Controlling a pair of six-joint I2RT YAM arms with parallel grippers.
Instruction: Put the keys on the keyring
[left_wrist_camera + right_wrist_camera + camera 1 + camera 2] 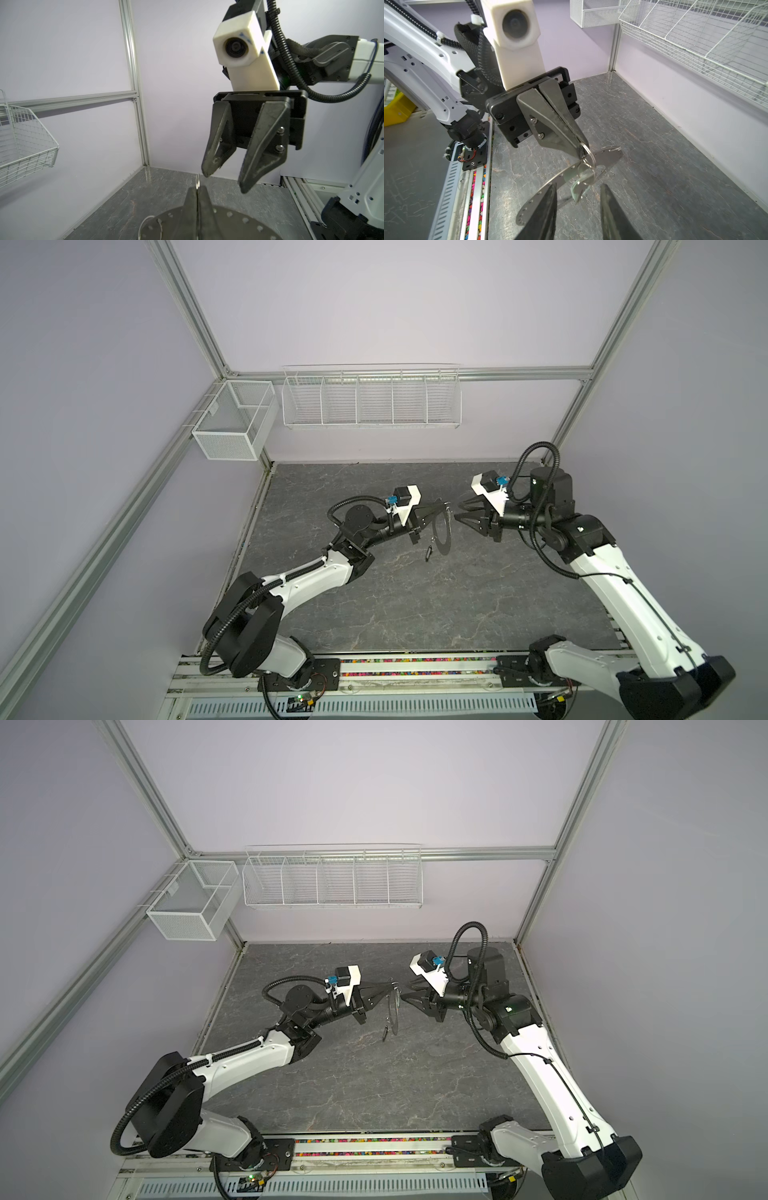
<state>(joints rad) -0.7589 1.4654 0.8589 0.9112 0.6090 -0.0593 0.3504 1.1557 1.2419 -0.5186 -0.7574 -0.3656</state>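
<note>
I see left gripper (444,504) clamped shut on the keyring (608,154) rim, holding it up mid-table. Black-tag key (428,552) and white-tag key (580,188) hang off it. Just right of it, right gripper (458,512): jaws parted, empty.

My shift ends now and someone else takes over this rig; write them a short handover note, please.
Left gripper: shut on the keyring at its rim, holding it on edge above the table.
Right gripper: open, empty, facing the ring close by.
Keys: both seem hung on the ring, the pale-tagged key beside the left gripper's tips, the black-tagged key at its low edge.
Left: confirm both are threaded, then set the ring down.
</note>
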